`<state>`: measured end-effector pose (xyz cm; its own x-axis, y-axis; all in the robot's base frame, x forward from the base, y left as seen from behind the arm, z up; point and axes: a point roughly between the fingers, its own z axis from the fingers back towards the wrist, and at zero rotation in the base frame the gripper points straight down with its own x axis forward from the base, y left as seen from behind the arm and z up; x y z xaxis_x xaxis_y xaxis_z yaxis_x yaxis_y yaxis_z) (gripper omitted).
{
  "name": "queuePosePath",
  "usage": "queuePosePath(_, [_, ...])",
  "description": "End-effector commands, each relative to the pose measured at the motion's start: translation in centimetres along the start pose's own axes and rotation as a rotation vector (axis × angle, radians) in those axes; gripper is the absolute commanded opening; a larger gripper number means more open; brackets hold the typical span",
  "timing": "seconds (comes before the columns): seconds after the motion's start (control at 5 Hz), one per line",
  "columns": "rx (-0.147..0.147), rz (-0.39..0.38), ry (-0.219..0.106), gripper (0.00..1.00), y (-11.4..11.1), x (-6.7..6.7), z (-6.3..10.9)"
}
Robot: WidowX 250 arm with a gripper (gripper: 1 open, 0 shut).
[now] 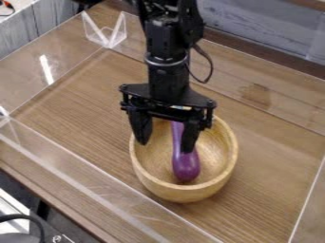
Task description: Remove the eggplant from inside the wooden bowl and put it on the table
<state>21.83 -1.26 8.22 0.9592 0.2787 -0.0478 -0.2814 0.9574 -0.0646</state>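
Tool (166, 132) spread wide over glossy purple eggplant (185, 161) in round wooden bowl (219, 177).

Low clear acrylic walls (51, 152) enclosed the work area, their edges catching bright white reflections, with one strong glint on the left panel. A small clear acrylic bracket (105, 30) stood at the far edge. Beyond the enclosure a grey surface (260, 24) ran along the top right, and a dark cable (26, 228) lay at the bottom left corner.
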Motion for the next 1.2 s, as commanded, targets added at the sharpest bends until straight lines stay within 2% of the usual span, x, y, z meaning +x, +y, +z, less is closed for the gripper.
queuePosePath(0.0, [-0.023, 0.055, -0.058, 1.0, 0.0, 0.0, 1.3])
queuePosePath(0.4, [-0.035, 0.031, -0.069, 1.0, 1.1, 0.5, 1.0])
queuePosePath(0.8, [-0.045, 0.087, -0.085, 1.0, -0.3, 0.8, 1.0])
queuePosePath(1.0, [-0.049, 0.053, -0.085, 1.0, -1.3, 1.4, 0.1])
